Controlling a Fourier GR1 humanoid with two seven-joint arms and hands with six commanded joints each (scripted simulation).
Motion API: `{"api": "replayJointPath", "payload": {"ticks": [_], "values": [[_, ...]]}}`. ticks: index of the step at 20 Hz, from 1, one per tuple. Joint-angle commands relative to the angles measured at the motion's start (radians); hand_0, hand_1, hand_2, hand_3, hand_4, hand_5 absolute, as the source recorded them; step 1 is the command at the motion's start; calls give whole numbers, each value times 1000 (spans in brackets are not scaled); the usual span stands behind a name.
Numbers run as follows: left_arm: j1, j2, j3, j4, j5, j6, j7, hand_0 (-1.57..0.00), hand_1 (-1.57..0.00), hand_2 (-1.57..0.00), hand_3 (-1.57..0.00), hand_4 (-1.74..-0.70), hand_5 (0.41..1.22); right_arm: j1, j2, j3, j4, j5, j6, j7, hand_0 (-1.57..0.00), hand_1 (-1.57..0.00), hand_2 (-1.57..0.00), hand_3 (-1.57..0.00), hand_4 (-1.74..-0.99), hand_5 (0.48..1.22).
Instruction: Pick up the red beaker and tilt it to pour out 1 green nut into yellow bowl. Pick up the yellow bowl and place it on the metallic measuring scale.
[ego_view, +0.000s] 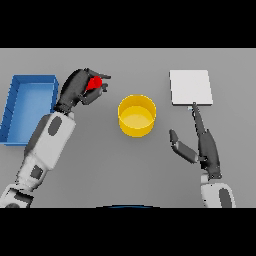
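Observation:
My left hand is curled round the red beaker, left of the yellow bowl and apart from it. Only a small red part of the beaker shows between the fingers; its tilt and any green nut are hidden. The bowl stands upright at the table's middle, and I see nothing inside it. The metallic measuring scale, a pale flat square, lies at the back right. My right hand rests open on the table right of the bowl, fingers straight, their tips reaching the scale's front edge.
A blue tray with raised walls sits at the far left, just behind my left forearm.

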Motion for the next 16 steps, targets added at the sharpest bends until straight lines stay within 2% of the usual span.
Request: {"api": "replayJointPath", "payload": {"ticks": [1, 2, 4, 9, 10, 11, 15, 16], "values": [[5, -1, -16, -14, -13, -2, 17, -1559, -1560, -1560, -1555, -1735, 1128, -1, 0, 4, -4, 14, -7, 14, 1, 1, 1, 1, -1092, 665], [11, -1, -27, -18, -20, -4, 22, -1559, -1560, -1560, -1555, -1735, 1136, 9, 0, 3, -8, 10, -4, 20, 1, 1, 1, 1, -1092, 664], [-21, 20, -89, -37, -91, -28, 77, -1564, -1564, -1564, -1561, -1737, 1149, 13, -9, -6, -25, -9, 6, 11, 1, 1, 1, 1, -1096, 670], [-182, 58, -276, 39, -287, -138, 144, -1569, -1569, -1569, -1568, -1740, 1186, -6, -3, 7, 0, 12, 4, 17, 1, 1, 1, 1, -1054, 691], [-197, 74, -309, 43, -316, -164, 132, -1569, -1569, -1569, -1568, -1740, 1193, 8, -8, 4, -10, 9, 6, 3, 1, 1, 1, 1, -1062, 691], [-231, 90, -347, 49, -348, -203, 123, -1569, -1570, -1569, -1569, -1740, 1199, 2, 2, 11, -15, 15, 0, 11, 1, 1, 1, 1, -1068, 689], [-333, 92, -469, 120, -451, -309, 119, -1570, -1570, -1570, -1570, -1582, 1212, -2, 3, 5, -12, -8, 12, 7, 1, 1, 1, 1, -1063, 681], [-356, 83, -495, 139, -474, -330, 133, -1570, -1571, -1571, -1570, -1612, 1214, -1, 15, 14, -16, -5, 13, 28, 1, 1, 1, 1, -1060, 675]]}}
